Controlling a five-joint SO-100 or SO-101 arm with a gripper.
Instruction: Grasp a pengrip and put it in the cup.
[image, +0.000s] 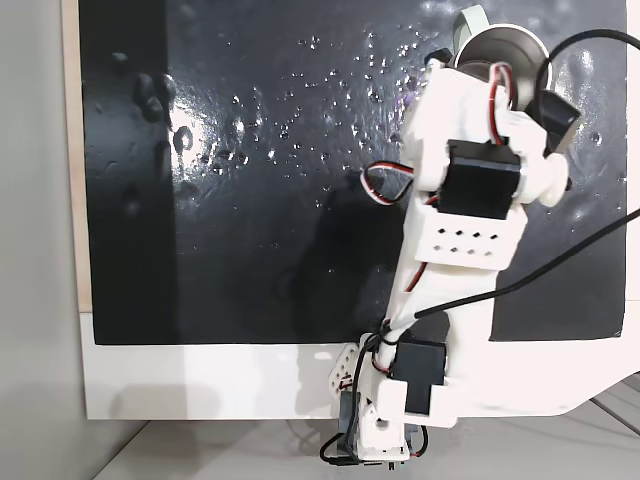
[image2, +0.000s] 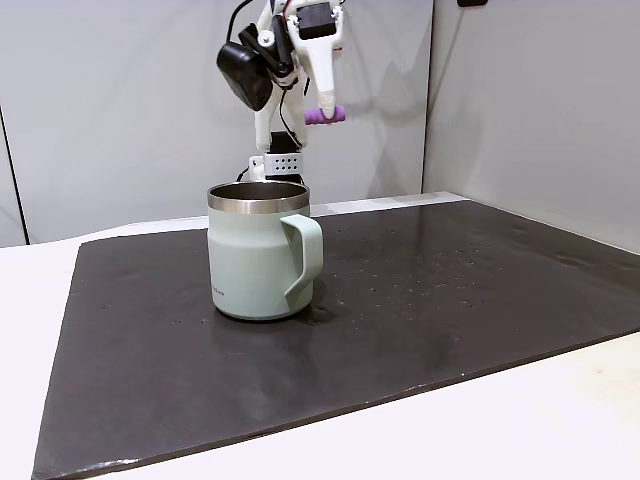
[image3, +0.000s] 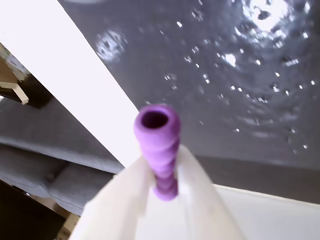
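Dark matting (image2: 450, 300) covers the white table, ringed by pale grey walls. High above it, the pengrip (image3: 159, 150) is pinched crosswise in the gripper (image2: 326, 110). Carrying is judged to be in hand. Next, centring over the cup (image2: 258, 265) and lowering are called for before release.

Arm raised high, pincer (image2: 324, 112) pointing down, fingers (image3: 125, 200) apparently clamped on the pengrip (image3: 159, 150).

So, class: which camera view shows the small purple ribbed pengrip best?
The wrist view: the small purple ribbed pengrip looms close, hollow end and ribs clear, clamped in the white gripper. A fixed view shows it tiny, high above the pale green steel-lined cup.
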